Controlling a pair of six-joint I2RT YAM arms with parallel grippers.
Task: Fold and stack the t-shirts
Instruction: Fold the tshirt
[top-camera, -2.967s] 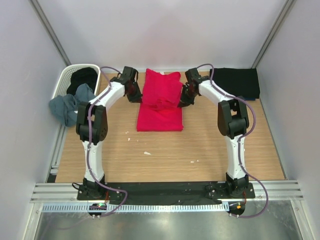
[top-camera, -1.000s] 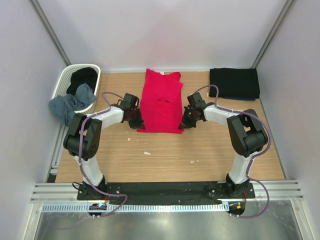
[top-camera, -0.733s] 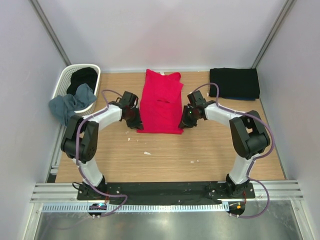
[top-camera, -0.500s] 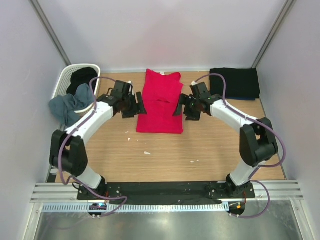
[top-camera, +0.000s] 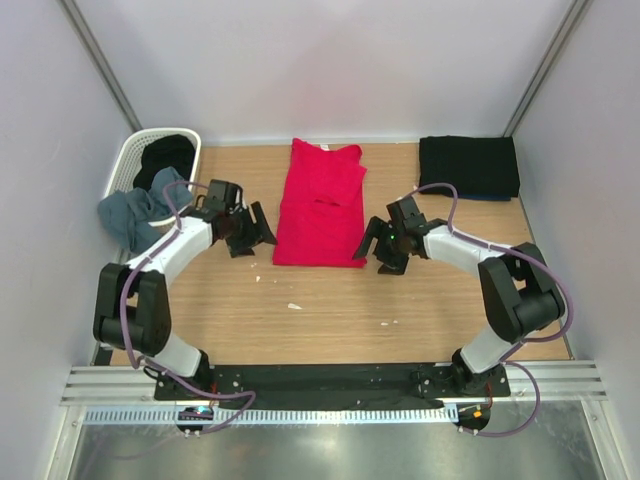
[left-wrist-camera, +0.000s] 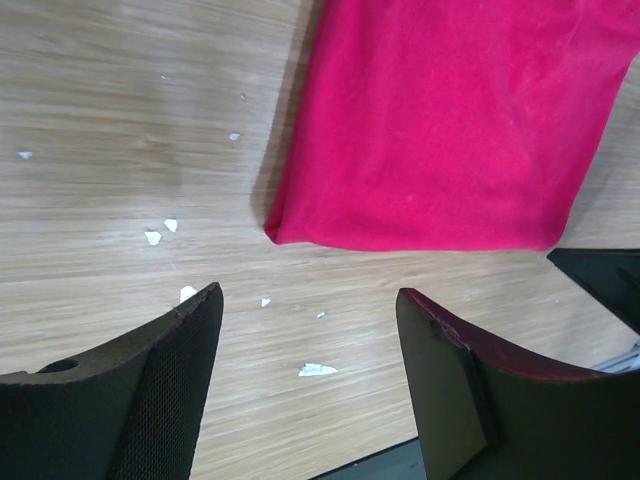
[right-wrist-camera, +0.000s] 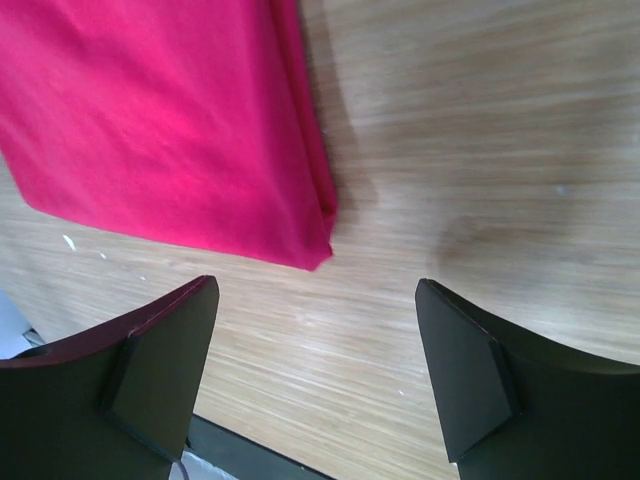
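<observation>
Low over the light wooden table (top-camera: 330, 310), the left gripper (top-camera: 256, 230) has its two black fingers (left-wrist-camera: 160, 390) spread wide, holding nothing and touching nothing. Through the gap show bare wood and a few small white scraps (left-wrist-camera: 317, 370), with the near left corner of the folded crimson-red cloth t-shirt (top-camera: 320, 205) just beyond the tips. The right gripper (top-camera: 371, 252) mirrors it, jaws equally wide apart and empty, and the shirt's near right corner lies just past its tips. That red shirt lies flat as a long rectangle mid-table, between the two grippers and apart from both. At least five garments can be counted: the red one, one folded black cloth t-shirt (top-camera: 468, 166) at the far right corner, a dark blue folded one under it, one bunched black cloth shirt (top-camera: 165, 153) inside the single white plastic lattice basket (top-camera: 128, 160) at the far left, and one grey-blue cloth shirt (top-camera: 135, 212) draped over that basket's near rim.
</observation>
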